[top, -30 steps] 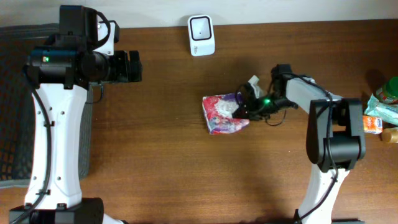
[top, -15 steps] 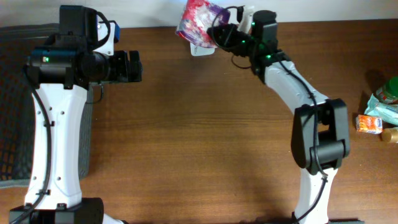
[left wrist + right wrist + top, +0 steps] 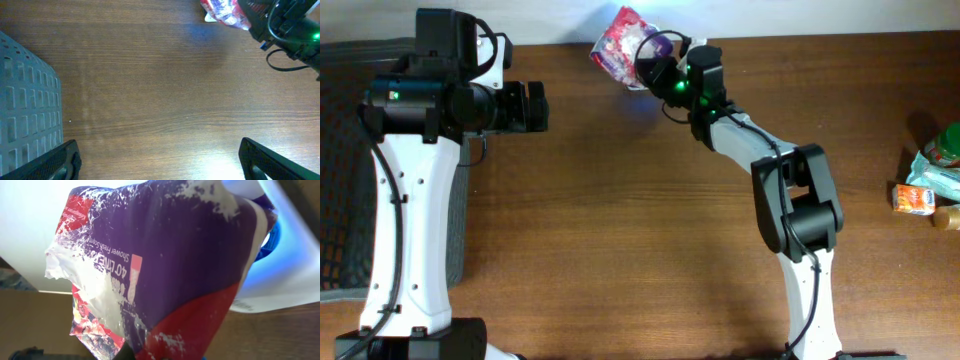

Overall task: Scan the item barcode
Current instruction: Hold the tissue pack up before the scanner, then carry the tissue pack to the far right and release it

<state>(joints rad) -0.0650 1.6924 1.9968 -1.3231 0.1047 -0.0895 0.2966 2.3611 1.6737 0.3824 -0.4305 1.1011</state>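
Note:
The item is a crinkled purple, red and white plastic packet. It is held up at the table's back edge with my right gripper shut on its lower end. In the right wrist view the packet fills most of the picture, printed face toward the camera. Behind it shows the white scanner, lit by a blue glow. From overhead the packet hides the scanner. My left gripper hangs open over the left of the table, its black fingers wide apart with bare wood between them. The packet lies far ahead of it.
A grey mesh basket stands along the left edge, its corner beside my left gripper. At the far right edge lie an orange carton and a green packet.
My right arm lifted the packet from the middle of the table and swung it to the back edge over the scanner, then a little further left. The left arm has not moved.

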